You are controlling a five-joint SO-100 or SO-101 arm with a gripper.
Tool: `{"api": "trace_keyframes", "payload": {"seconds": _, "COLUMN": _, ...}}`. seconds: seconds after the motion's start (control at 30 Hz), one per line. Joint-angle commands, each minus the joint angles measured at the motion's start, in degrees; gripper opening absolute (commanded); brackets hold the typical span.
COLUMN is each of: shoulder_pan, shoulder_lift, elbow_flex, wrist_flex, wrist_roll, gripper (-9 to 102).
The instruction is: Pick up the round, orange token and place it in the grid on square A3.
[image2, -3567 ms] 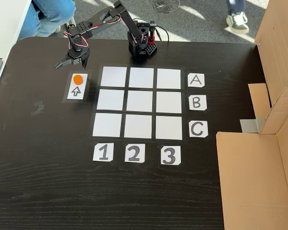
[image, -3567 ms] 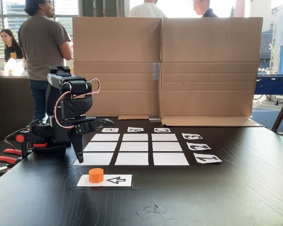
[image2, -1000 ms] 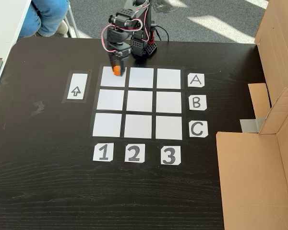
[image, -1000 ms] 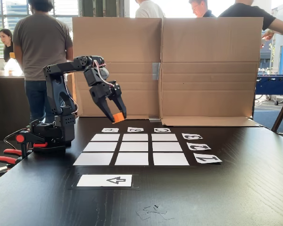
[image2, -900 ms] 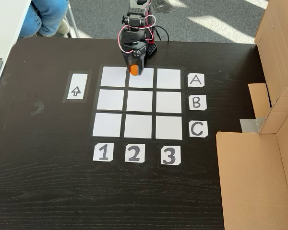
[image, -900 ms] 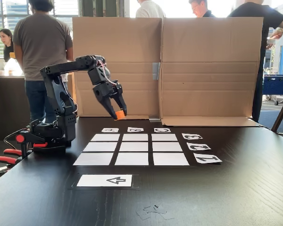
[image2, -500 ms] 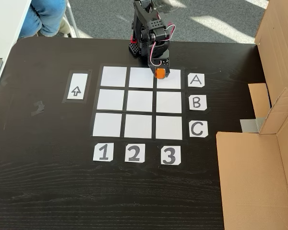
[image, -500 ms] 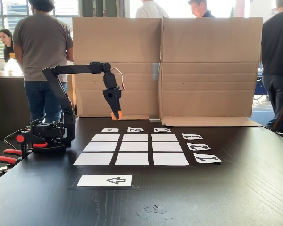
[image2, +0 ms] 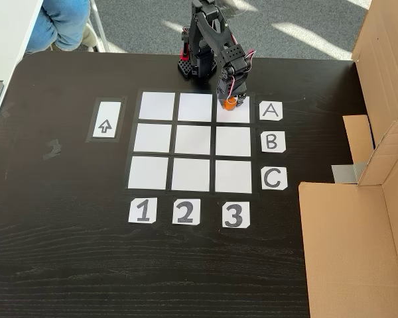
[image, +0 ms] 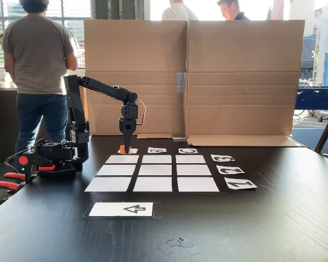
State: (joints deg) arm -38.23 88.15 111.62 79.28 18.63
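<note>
One orange token (image2: 231, 103), nine grid squares (image2: 194, 140)

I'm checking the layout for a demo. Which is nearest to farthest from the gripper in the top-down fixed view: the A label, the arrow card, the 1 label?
From the gripper:
1. A label, just right of it.
2. Arrow card, far left.
3. 1 label, lower left, farthest.

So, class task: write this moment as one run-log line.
phase: placing | end effector: shut on orange token | location: low over square A3 | released: no | arrow card: empty
</note>
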Motion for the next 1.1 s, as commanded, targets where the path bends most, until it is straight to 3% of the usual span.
{"api": "trace_keyframes", "payload": {"seconds": 0.0, "shoulder_pan": 0.2, "shoulder_lift": -1.6, "elbow_flex": -0.3, "wrist_flex": -1.9, "wrist_roll": 2.0, "gripper": -1}}
{"api": "trace_keyframes", "payload": {"seconds": 0.13, "shoulder_pan": 3.2, "shoulder_lift": -0.7, "elbow_flex": 2.8, "wrist_flex": -8.8, "wrist_roll": 7.6, "gripper": 27}}
{"api": "trace_keyframes", "payload": {"seconds": 0.37, "shoulder_pan": 2.2, "shoulder_lift": -0.2, "elbow_flex": 4.6, "wrist_flex": -8.9, "wrist_roll": 4.5, "gripper": 53}}
{"api": "trace_keyframes", "payload": {"seconds": 0.7, "shoulder_pan": 6.7, "shoulder_lift": 10.5, "elbow_flex": 8.3, "wrist_flex": -7.2, "wrist_roll": 3.2, "gripper": 68}}
{"api": "trace_keyframes", "payload": {"seconds": 0.9, "shoulder_pan": 21.2, "shoulder_lift": 26.1, "elbow_flex": 4.5, "wrist_flex": -2.2, "wrist_roll": 2.9, "gripper": 70}}
{"api": "trace_keyframes", "payload": {"seconds": 1.07, "shoulder_pan": 38.1, "shoulder_lift": 32.5, "elbow_flex": -11.7, "wrist_flex": -2.2, "wrist_roll": 5.8, "gripper": 69}}
